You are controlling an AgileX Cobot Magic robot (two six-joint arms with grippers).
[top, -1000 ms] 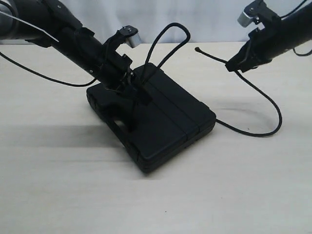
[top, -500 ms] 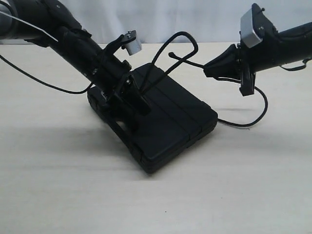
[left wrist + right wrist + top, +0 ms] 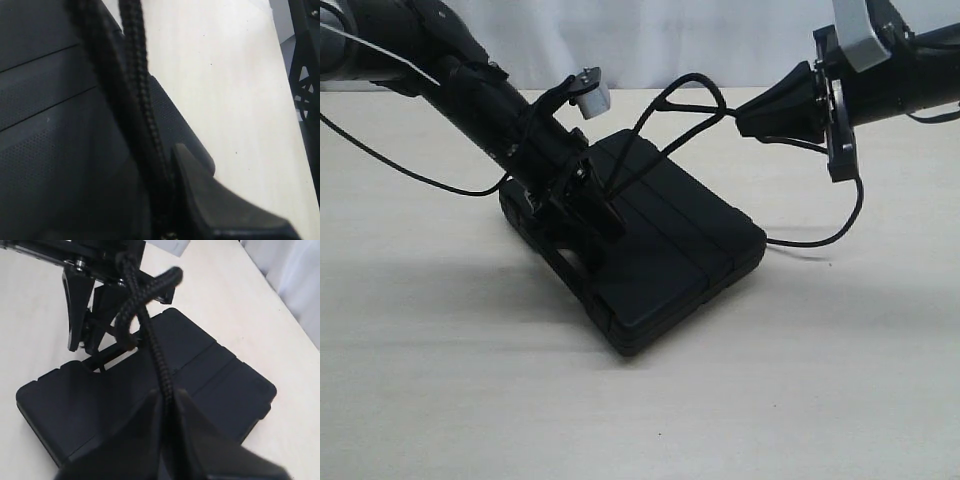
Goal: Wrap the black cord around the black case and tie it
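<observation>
Tabletop, pale and faintly grained, carries the black case, a flat rectangular matte box with rounded corners, a handle slot at the end under the left gripper and two grooves crossing its lid. It lies flat, directly beneath the left gripper and lower than the right gripper, off to that gripper's side. The black cord is thin, braided and matte. Two strands rise from the left gripper's tips over the lid and arch into a loop just beside the nose of the right gripper. A further length hangs from that gripper, sags in a curve and meets the table beside the case corner nearest it. The left gripper is held above the lid near the handle slot, its jaws nearly together and clamped on the paired strands. In the left wrist view the strands run along the textured lid straight in against one finger. The right gripper hangs clear above the table and touches only the cord. Its own wrist view shows two fingers pressed together on a single strand, with the case below them.
</observation>
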